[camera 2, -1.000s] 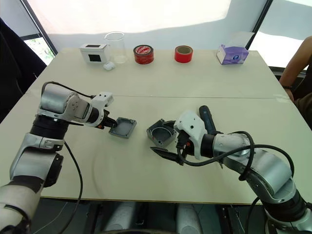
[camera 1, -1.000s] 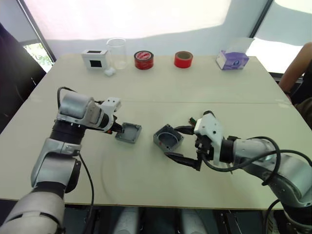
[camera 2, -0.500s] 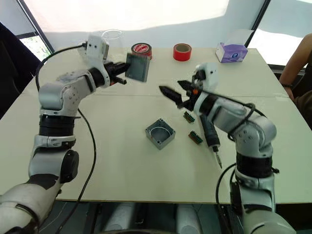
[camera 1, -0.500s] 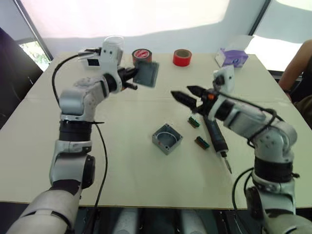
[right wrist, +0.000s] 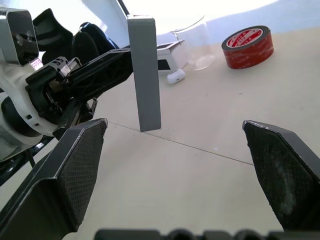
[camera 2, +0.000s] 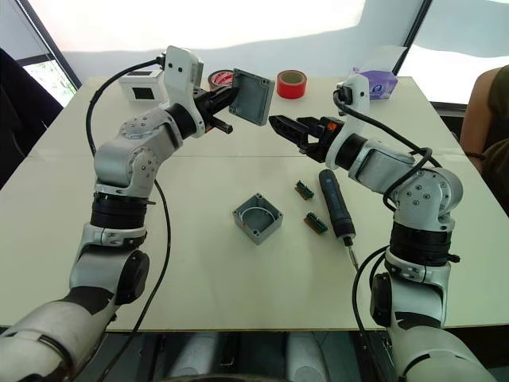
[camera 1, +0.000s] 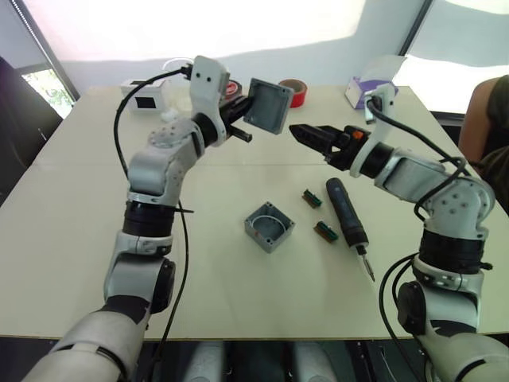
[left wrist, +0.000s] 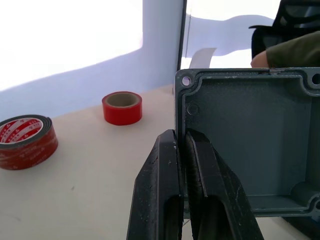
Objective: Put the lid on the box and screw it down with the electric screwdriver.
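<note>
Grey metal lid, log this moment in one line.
left gripper: shut on square grey metal lid, raised | right gripper: open, facing lid | grey box: on table

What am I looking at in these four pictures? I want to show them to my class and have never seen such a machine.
This is a humanoid robot with two arms, each ending in a two-fingered gripper. Two pictures come from cameras on its head, looking down over a table; the other two come from cameras on its wrists. The left gripper is raised above the table and pinches a grey lid by its edge. The right gripper is open, empty and faces the lid. On the table lie the open grey box, the electric screwdriver, two small green parts, two red tape rolls, a white box and a purple tissue box.
</note>
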